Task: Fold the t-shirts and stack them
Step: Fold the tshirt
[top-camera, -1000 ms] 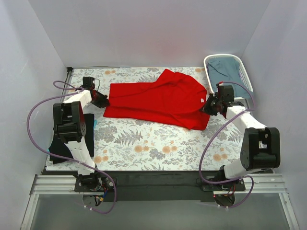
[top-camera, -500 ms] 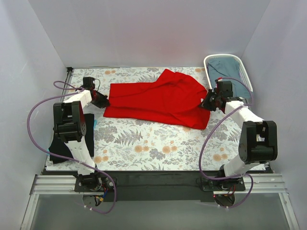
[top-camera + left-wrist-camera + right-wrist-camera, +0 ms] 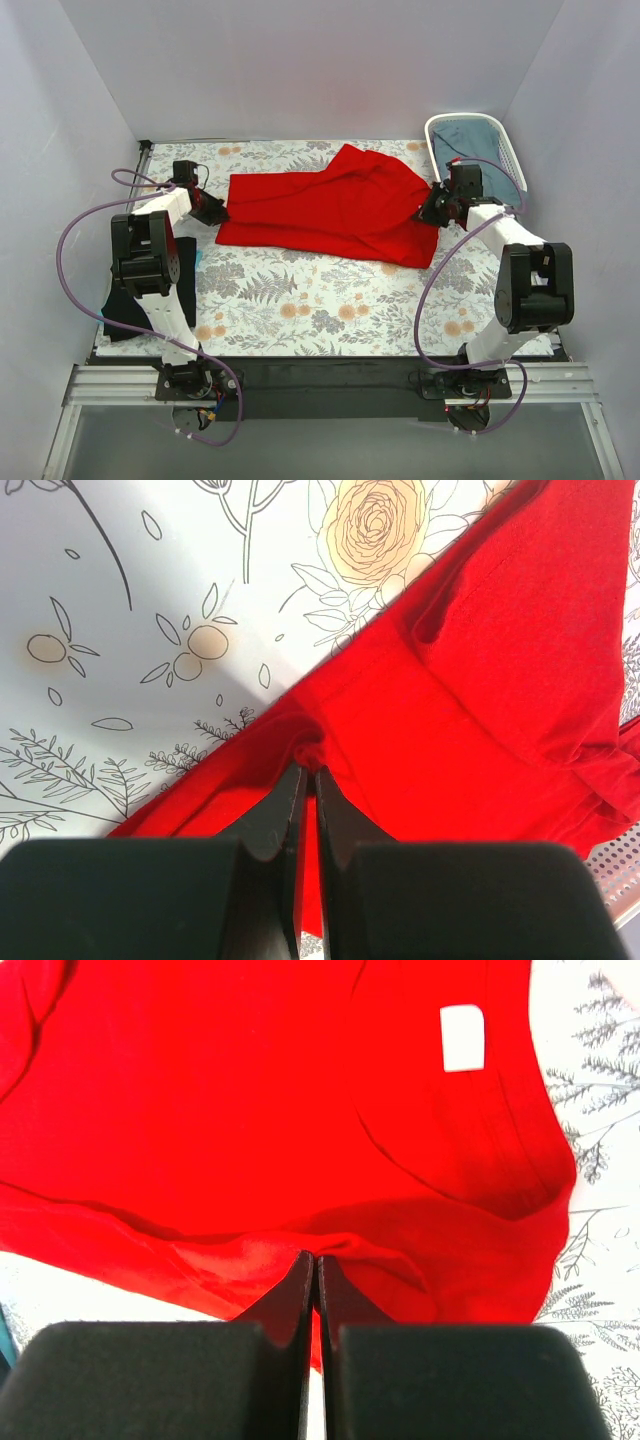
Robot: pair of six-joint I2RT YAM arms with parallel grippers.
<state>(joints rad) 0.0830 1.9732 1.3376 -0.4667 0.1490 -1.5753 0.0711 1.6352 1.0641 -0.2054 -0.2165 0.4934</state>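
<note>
A red t-shirt (image 3: 330,205) lies stretched side to side on the surface (image 3: 300,305), the left tool (image 3: 214,211) and right tool (image 3: 428,214) each pinched shut on opposite ends.

My left arm (image 3: 150,250) is extended forward; left gripper (image 3: 308,772) low, jaws pressed together on a fold of the red t-shirt (image 3: 330,205). My right arm (image 3: 530,285) likewise; right gripper (image 3: 316,1258) clamps the opposite edge.

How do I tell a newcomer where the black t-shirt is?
On the floral table, find the near-left corner. The black t-shirt lies there, partly hidden by the left arm. It's the only black cloth; the red t-shirt lies farther back.
</note>
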